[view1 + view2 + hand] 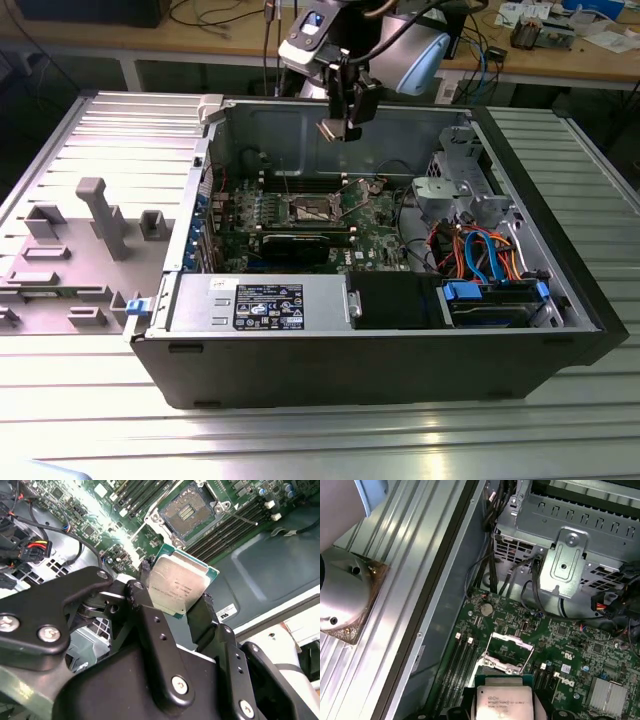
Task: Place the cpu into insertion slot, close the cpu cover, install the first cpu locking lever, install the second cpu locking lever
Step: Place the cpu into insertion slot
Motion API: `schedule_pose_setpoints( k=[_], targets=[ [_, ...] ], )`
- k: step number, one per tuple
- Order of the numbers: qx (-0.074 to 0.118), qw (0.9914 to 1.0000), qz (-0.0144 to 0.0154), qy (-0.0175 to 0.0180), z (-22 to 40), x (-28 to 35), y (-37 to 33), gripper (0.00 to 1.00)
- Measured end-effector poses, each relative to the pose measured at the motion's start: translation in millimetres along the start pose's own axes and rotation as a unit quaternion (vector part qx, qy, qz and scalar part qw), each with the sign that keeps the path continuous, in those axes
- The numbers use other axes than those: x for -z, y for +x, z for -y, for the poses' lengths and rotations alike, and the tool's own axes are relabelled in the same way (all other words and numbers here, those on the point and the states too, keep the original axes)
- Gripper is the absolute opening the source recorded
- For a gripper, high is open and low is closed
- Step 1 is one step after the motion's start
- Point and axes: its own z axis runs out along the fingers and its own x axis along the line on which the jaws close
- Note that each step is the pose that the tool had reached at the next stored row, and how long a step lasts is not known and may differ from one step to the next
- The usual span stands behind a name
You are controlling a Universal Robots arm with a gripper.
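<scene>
My gripper (pixel 341 122) hangs above the open computer case, shut on the cpu (pixel 333 131), a small square chip with a silvery top. In the second wrist view the cpu (pixel 178 586) sits tilted between two black fingers (pixel 145 596), well above the board. The insertion slot (pixel 187 511) lies open below, its dark centre bare. In the exterior view the insertion slot (pixel 312 208) is on the green motherboard, lower than the gripper. The cpu cover (pixel 506 653) stands raised beside the socket, just beyond the cpu (pixel 503 700). A thin locking lever (pixel 245 518) sticks out over the memory slots.
Long memory slots (pixel 225 527) flank the socket. A metal drive cage (pixel 455 185) and coloured cables (pixel 480 250) fill the case on the exterior view's right. The power supply (pixel 265 303) lines the near wall. A grey fixture plate (pixel 90 230) lies on the exterior view's left.
</scene>
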Motion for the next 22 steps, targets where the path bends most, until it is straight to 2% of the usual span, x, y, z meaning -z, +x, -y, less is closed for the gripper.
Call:
schedule_pose_setpoints(
  k=[2, 4, 5, 19, 22],
  targets=[
    [-0.002, 1.0, 0.0, -0.0003, 2.7, -0.8, 1.0, 0.54],
    [-0.038, 0.99927, 0.0032, -0.0006, 3.0, -3.6, 0.9, 0.54],
    [-0.041, 0.99913, 0.0035, -0.0006, 3.1, -3.8, 0.9, 0.54],
    [-0.042, 0.9991, 0.0035, -0.0007, 3.1, -4.4, 0.9, 0.54],
    [-0.051, 0.9987, 0.0042, -0.001, 3.1, -4.7, 0.9, 0.54]
  ],
)
